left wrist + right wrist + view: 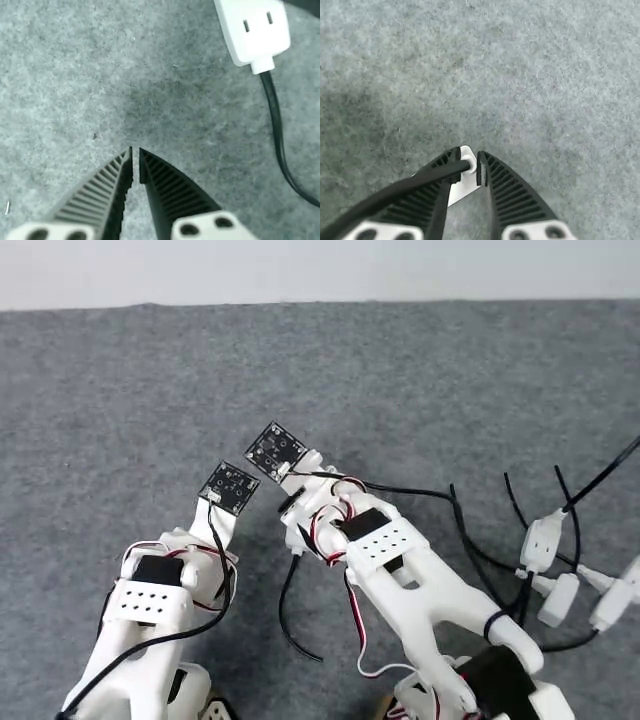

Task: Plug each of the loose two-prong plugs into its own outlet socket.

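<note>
We see the left tool [135,151] all but closed with nothing in it, tips over the grey worktop [75,75]. Ahead of it, well apart from the tips, sits a white socket [255,30], two slots facing up, with a black cord [276,125] running back from its neck. The right tool [469,152] is clamped on a small white piece [462,189] with a black cable [395,192] coming off it across one finger; we can't tell if that's a plug or a socket. From the high view, left arm [150,600] and right arm [400,560] sit side by side, wrists close together, both pointing toward mid-worktop. A black lead [288,625] curls on the worktop between them. Beside the right arm lies a bunch of white connectors [557,598] on tangled black cords, apart from both tools.
</note>
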You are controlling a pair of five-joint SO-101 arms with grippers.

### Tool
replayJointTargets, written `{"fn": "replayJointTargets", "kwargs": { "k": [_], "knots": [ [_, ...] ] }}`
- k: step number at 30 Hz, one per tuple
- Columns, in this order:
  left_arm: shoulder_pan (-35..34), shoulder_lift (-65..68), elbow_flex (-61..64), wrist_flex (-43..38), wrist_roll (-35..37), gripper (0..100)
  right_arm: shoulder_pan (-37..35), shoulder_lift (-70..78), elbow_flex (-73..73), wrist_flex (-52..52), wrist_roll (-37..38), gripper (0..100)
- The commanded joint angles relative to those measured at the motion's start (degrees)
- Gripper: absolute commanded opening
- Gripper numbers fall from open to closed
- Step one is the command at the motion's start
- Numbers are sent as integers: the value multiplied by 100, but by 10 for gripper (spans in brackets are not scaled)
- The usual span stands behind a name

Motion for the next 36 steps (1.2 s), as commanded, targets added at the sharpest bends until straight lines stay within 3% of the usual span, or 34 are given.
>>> {"fn": "replayJointTargets", "kwargs": {
  "k": [1, 10, 19, 27, 33, 36],
  "knots": [
    [-35, 9, -66, -141, -35, 14, -40, -22, -352, -40, 44, 9],
    [-35, 9, -57, -141, -35, 14, -13, 514, -255, 347, 35, 9],
    [-35, 9, -57, -141, -35, 14, -13, 1165, -1037, 989, -185, 19],
    [-62, -26, -66, -149, -26, 14, -40, 1068, -1987, 2062, -3226, 228],
    [-774, -26, -171, -527, -9, 15, -215, 1130, -2382, 2765, -5767, 237],
    [-1116, -9, -330, -527, 0, 15, -426, 1165, -2365, 2747, -6505, 237]
  ]
}}
